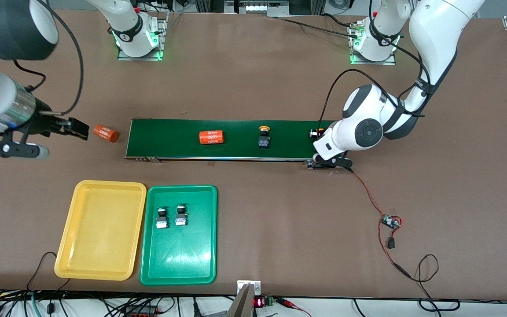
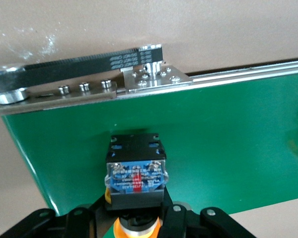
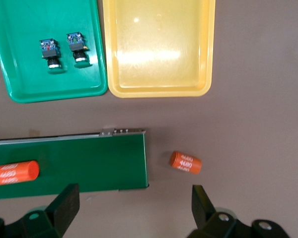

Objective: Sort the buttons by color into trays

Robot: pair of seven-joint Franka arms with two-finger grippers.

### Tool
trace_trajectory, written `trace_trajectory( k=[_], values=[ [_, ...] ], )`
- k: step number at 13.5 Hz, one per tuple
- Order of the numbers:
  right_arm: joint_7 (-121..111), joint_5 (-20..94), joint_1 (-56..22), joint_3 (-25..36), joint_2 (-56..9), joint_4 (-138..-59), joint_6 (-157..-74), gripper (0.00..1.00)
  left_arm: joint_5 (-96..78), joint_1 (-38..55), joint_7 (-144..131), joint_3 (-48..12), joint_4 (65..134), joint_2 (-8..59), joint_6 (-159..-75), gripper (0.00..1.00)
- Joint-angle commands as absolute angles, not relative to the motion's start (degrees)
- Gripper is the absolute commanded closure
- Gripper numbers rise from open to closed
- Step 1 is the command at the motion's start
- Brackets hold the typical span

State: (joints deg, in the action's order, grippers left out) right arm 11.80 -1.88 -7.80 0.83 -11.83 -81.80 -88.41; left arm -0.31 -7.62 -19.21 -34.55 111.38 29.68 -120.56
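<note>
My left gripper (image 1: 319, 135) is shut on a yellow-orange button (image 2: 135, 171) at the conveyor belt's end toward the left arm; its black body and orange cap show between the fingers (image 2: 181, 218). A second yellow-orange button (image 1: 263, 135) stands on the belt. Two green buttons (image 1: 161, 217) (image 1: 181, 215) lie side by side in the green tray (image 1: 178, 264). Beside it, toward the right arm's end of the table, is the yellow tray (image 1: 101, 237), with nothing in it. My right gripper (image 3: 134, 203) hangs open over the table off the belt's other end, holding nothing.
The dark-green conveyor belt (image 1: 236, 138) runs across the table's middle. An orange "4680" cylinder (image 1: 211, 137) lies on it, and another (image 1: 105, 133) lies on the table by the right gripper. A red wire with a small circuit board (image 1: 390, 221) trails from the belt's end.
</note>
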Motion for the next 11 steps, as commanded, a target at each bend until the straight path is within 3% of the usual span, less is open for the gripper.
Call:
trace_trajectory(
  k=[1,2,6,11],
  values=[
    [11.2,-0.1,-6.0,-0.5,-9.9,-83.4,-86.5,0.0,-1.6,-6.9,-18.7,-33.8,111.9,28.7,-120.1,0.65],
    [11.2,0.0,-6.1,-0.6,-9.9,-83.4,-84.9,0.0,-1.6,-6.9,-18.7,-33.8,111.7,28.7,-120.5,0.04],
    [9.1,0.2,-6.1,-1.3,-11.0,-83.7,-83.7,0.0,-1.6,-7.1,-18.9,-33.8,110.4,21.6,-119.8,0.0],
    [10.0,1.3,-7.3,-1.8,-11.9,-83.5,-84.3,0.0,-0.9,-6.7,-19.0,-24.9,97.2,21.1,-111.0,0.0]
  ],
)
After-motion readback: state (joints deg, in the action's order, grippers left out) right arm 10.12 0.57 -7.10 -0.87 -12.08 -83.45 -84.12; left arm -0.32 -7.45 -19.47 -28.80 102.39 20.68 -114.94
